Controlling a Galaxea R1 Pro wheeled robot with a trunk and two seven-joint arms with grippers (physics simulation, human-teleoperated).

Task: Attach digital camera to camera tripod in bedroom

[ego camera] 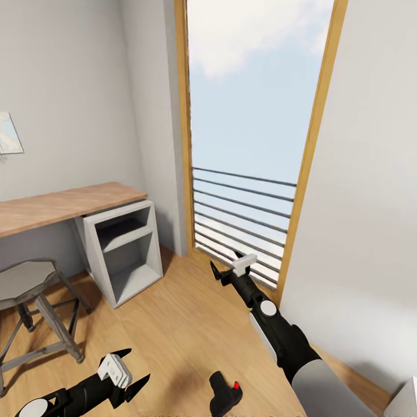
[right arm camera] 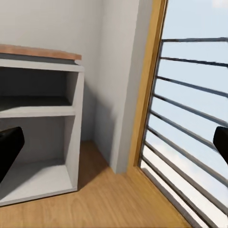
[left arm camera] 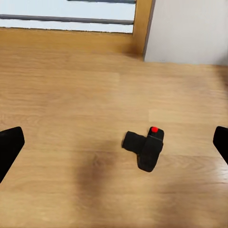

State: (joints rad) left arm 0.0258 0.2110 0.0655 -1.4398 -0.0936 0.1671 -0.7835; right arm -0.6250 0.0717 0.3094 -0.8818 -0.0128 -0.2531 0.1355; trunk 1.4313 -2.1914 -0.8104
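The digital camera [ego camera: 225, 396], a small black body with a red button, lies on the light wood floor near my base. In the left wrist view the digital camera [left arm camera: 145, 148] lies on its side ahead of the fingers. My left gripper [ego camera: 134, 366] hovers open to the camera's left, apart from it and holding nothing. The left gripper [left arm camera: 115, 145] has its jaws spread wide. My right gripper [ego camera: 226, 262] is stretched toward the window, open and empty. The right gripper [right arm camera: 115, 145] faces the shelf and railing. The camera tripod is out of view.
A wood-topped desk [ego camera: 63, 204] runs along the left wall over a white open shelf unit [ego camera: 124, 255]. A grey round-seated stool [ego camera: 29, 301] stands in front of it. A tall wood-framed window with a dark railing [ego camera: 243, 214] lies ahead, a white wall [ego camera: 365, 202] to the right.
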